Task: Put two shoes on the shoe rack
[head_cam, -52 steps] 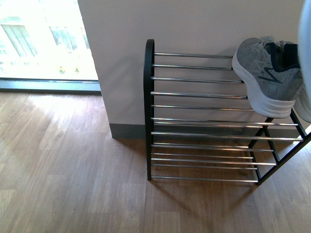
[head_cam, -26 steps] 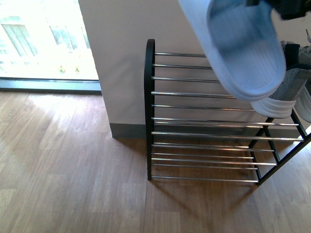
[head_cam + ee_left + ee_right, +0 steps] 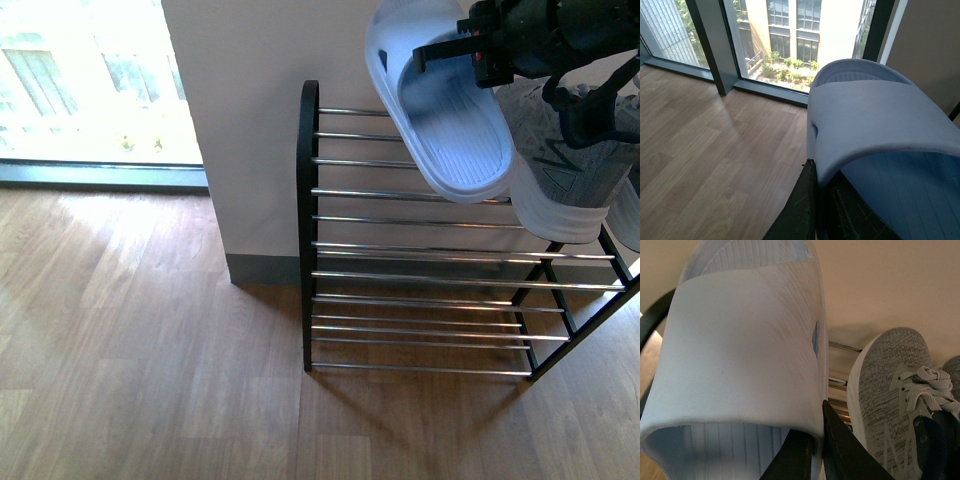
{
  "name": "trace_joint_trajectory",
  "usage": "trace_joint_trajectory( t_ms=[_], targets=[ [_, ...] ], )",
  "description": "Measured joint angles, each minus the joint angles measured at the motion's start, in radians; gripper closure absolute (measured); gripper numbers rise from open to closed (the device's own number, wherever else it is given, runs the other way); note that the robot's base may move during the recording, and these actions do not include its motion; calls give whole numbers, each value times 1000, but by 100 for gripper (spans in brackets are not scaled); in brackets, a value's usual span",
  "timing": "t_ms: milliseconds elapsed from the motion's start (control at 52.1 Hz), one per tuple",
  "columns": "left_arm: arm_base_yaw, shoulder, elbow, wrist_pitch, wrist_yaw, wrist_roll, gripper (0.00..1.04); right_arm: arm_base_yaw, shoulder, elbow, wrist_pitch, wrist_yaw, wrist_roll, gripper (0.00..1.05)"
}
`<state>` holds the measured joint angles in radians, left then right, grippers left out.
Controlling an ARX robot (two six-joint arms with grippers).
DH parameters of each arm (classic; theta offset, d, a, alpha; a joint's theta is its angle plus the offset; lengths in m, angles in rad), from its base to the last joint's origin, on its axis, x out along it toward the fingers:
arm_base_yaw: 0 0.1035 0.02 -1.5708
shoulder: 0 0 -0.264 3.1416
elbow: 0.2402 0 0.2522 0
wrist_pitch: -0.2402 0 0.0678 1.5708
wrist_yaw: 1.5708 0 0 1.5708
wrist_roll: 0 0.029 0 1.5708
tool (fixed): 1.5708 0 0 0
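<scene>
My right gripper [image 3: 482, 55] is clamped on the strap of a pale blue slipper [image 3: 450, 130], hanging over the shoe rack [image 3: 307, 230]. A grey sneaker [image 3: 575, 170] sits on the top tier's right end. My left gripper [image 3: 822, 200] pinches a second slipper [image 3: 875, 115] (near the window).

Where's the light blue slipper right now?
The light blue slipper hangs in the air at the upper right of the front view, clamped in a hand above the shoe rack's top bars, just left of the grey sneaker resting there.
</scene>
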<state>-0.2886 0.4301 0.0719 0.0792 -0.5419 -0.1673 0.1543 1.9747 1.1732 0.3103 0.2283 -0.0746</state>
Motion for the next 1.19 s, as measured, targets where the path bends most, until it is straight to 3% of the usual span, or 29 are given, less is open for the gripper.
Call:
trace_joint_trajectory(
  t_ms=[173, 519, 1191],
  targets=[
    [0, 0, 0, 0, 0, 0, 103, -44, 106, 112, -112, 58, 42, 103],
    [0, 0, 0, 0, 0, 0, 103, -101, 174, 154, -166, 121, 54, 103],
    [0, 0, 0, 0, 0, 0, 103, -77, 213, 176, -244, 153, 80, 103]
  ],
)
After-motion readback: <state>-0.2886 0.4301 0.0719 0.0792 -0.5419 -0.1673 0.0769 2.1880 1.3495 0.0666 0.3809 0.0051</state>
